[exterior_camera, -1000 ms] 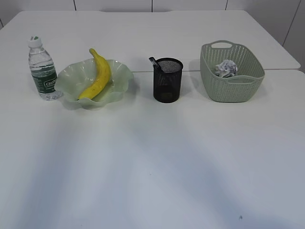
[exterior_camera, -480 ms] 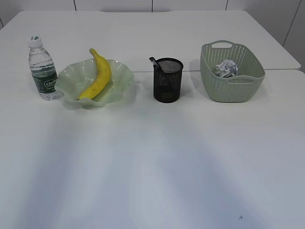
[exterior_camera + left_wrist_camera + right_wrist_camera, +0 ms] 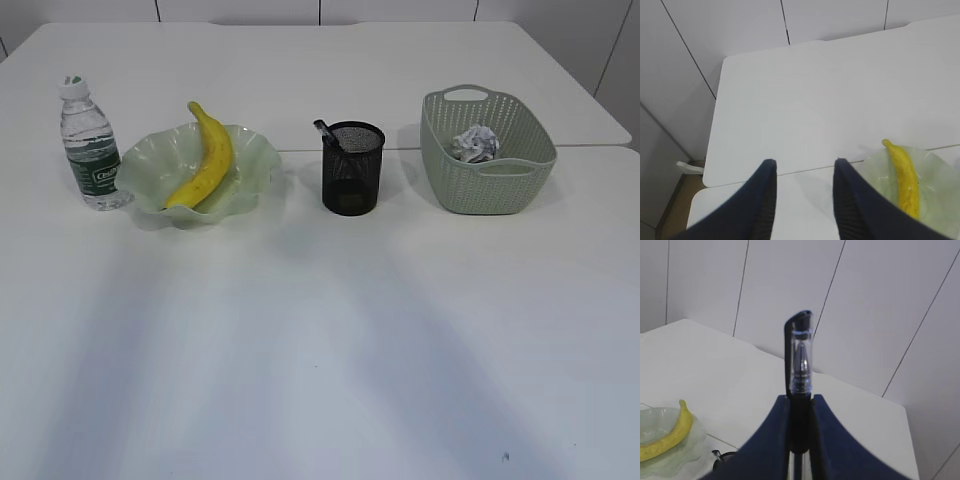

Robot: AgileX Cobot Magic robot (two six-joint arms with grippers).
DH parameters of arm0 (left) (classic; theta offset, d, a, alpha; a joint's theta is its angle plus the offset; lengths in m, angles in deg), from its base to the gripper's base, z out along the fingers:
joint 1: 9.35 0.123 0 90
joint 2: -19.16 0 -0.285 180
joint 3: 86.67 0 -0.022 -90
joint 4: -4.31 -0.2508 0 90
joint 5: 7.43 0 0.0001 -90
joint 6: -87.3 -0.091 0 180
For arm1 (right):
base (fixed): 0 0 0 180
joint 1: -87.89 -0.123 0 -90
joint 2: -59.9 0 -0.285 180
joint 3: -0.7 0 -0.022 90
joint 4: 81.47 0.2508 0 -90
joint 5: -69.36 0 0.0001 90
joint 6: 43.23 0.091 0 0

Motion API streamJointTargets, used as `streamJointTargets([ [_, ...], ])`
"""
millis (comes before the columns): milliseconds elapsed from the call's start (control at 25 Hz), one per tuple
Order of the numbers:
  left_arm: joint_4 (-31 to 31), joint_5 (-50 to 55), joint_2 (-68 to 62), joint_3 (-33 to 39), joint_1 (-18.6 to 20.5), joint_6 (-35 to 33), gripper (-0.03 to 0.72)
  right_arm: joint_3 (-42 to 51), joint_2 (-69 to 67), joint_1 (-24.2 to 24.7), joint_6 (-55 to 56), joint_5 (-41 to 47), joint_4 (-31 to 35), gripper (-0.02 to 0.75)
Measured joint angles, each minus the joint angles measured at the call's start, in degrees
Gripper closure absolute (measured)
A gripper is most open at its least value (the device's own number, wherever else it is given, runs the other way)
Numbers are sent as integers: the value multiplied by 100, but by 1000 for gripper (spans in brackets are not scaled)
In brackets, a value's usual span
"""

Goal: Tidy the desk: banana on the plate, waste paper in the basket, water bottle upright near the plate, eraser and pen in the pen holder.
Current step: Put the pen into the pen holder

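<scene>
Front view unchanged this past second, curved yellow banana (image 3: 205,160) in the wavy pale green glass plate (image 3: 256,150), black mesh pen holder (image 3: 352,172) waiting; my left claw (image 3: 802,200) hangs parted and empty; my right claw (image 3: 799,415) clamps a clear black-capped pen (image 3: 800,355), undelivered.

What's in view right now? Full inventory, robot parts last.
large white flat desk: 1, white, under everything
clear plastic water bottle: 1, white cap, green label, upright, far left by dish
pale green wavy plate: 1, left of centre
yellow curved banana: 1, lying in plate
black mesh pen holder: 1, centre, dark pen inside
sage-green woven basket: 1, right
crumpled white paper: 1, in basket
black clear-capped pen: 1, clamped upright
left gripper: fingers open, empty
right gripper: fingers shut on pen
</scene>
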Motion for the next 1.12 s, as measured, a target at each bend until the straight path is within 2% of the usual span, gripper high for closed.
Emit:
streamJointTargets([
  [240, 0, 99, 0, 0, 0, 0, 428, 1207, -12, 0, 278, -1554, 0, 674],
  [440, 0, 115, 0, 0, 0, 0, 428, 1892, -259, 0, 396, -2458, -22, 673],
  [680, 0, 151, 0, 0, 0, 0, 428, 2017, -1064, 64, 440, -2851, 45, 673],
  [1120, -188, 162, 0, 0, 0, 0, 428, 2069, -2565, 287, 472, -4527, 642, 673],
])
